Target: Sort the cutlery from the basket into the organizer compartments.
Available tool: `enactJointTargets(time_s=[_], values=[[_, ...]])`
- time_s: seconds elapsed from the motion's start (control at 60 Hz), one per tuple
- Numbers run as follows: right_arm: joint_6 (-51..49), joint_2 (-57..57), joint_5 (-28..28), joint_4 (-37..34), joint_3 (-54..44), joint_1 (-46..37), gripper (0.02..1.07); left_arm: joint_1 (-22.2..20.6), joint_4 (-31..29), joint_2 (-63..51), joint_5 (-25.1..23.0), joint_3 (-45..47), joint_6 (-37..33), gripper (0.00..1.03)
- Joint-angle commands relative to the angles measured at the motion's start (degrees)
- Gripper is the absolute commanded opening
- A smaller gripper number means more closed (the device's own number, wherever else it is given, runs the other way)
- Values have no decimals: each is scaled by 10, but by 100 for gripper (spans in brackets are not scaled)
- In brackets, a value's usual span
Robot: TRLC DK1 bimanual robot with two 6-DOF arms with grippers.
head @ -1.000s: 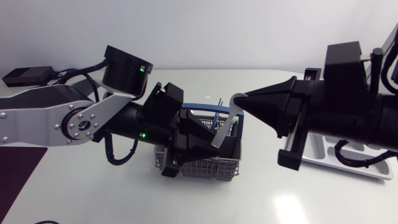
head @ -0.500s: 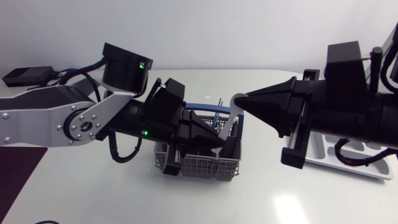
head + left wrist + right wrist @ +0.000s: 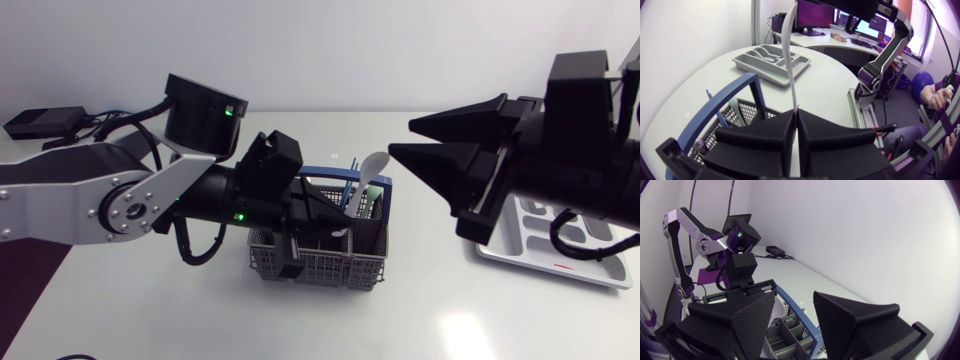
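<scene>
Spoon [image 3: 368, 170], white: it stands tilted above the basket [image 3: 320, 265], bowl uppermost and just past the basket's blue handle [image 3: 330, 172]. The lower end of its stem is pinched between the fingers of the left gripper [image 3: 340, 225]. In the left wrist view the two fingers of that gripper [image 3: 796, 112] are pressed together on the thin white stem [image 3: 788, 60], which rises straight out from between them. The basket's mesh [image 3: 745, 112] and blue handle [image 3: 720, 100] lie just beside and under the fingers.

The basket sits on the table [image 3: 150, 310] near its middle, under the left gripper. In its compartments stand a pale green utensil and thin blue stick-like things.

The right gripper [image 3: 400, 138] hangs above the table between the basket and the organizer [image 3: 540, 262]. Its fingers are spread wide, tips pointing toward the spoon but apart from it. From the right wrist view the same spread fingers [image 3: 795, 294] frame the basket [image 3: 785, 330] ahead, with the left arm behind it.

The organizer lies at the table's right side, partly hidden under the right arm. In the left wrist view it [image 3: 771, 60] shows well beyond the spoon.
</scene>
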State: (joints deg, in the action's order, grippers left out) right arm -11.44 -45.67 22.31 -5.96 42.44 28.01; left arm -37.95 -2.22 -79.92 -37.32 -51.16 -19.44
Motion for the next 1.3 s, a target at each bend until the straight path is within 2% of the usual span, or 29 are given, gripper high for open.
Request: enactJointTargets(time_s=[0.0,0.15,0.267,0.333,0.517,0.617,0.7,0.85,0.967,1.117,1.25,1.283], values=[[18,0,-17,6,-6,-1,79,-3,26,24,43,15,12,3],[20,-15,-44,7,-1,11,79,-26,90,37,139,31,36,3],[22,-37,-65,9,5,32,79,-68,117,40,244,36,37,3],[23,-50,-79,15,7,46,79,-86,134,37,284,38,41,3],[26,-95,-118,33,31,72,79,-95,173,28,345,39,46,3],[35,-114,-122,56,42,69,77,-100,192,30,379,42,46,3],[41,-122,-122,77,46,64,69,-101,202,29,387,45,46,3],[53,-152,-121,97,59,57,66,-102,207,28,387,46,46,3],[56,-161,-120,110,63,56,49,-99,211,29,388,46,48,3],[58,-166,-118,111,65,57,36,-93,215,32,388,47,52,3],[58,-166,-110,111,64,58,15,-92,219,32,388,49,54,3],[59,-166,-104,109,64,58,14,-92,220,32,388,49,56,3]])
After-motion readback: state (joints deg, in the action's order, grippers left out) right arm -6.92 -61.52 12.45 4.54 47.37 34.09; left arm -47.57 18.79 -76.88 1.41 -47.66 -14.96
